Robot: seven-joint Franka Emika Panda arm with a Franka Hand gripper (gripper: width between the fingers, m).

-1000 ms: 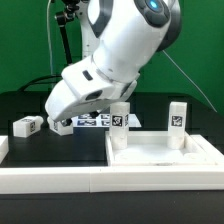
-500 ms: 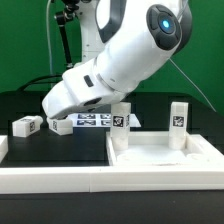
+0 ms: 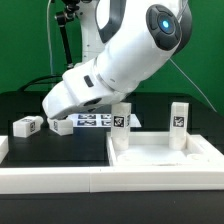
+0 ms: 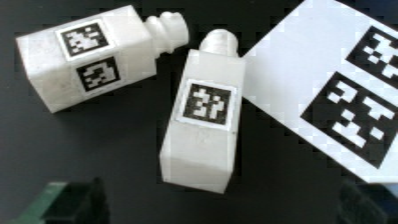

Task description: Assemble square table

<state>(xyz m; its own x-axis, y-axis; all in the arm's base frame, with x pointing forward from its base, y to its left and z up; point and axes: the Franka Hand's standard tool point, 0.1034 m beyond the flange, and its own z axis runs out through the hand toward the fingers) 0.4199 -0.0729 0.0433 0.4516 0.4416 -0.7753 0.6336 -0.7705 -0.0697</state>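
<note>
The square tabletop (image 3: 160,152) lies at the exterior view's right with two legs standing upright on its far corners (image 3: 120,126) (image 3: 177,117). Two loose legs lie on the black table: one (image 3: 27,125) (image 4: 89,55) further left, one (image 3: 62,126) (image 4: 205,112) partly behind my hand. In the wrist view both show their tags and screw tips. My gripper (image 4: 214,212) is open and hovers over the nearer leg's blunt end, its dark fingers (image 4: 54,205) wide to either side. In the exterior view the fingertips are hidden by the arm.
The marker board (image 3: 100,120) (image 4: 338,85) lies flat just beside the loose legs. Long white border rails (image 3: 60,180) run along the front and a short piece (image 3: 3,148) on the left. The big white arm (image 3: 120,55) leans over the table's middle.
One second ago to half a second ago, the arm's upper links swung to the exterior view's right. The hand stayed over the loose legs. Nothing has moved since.
</note>
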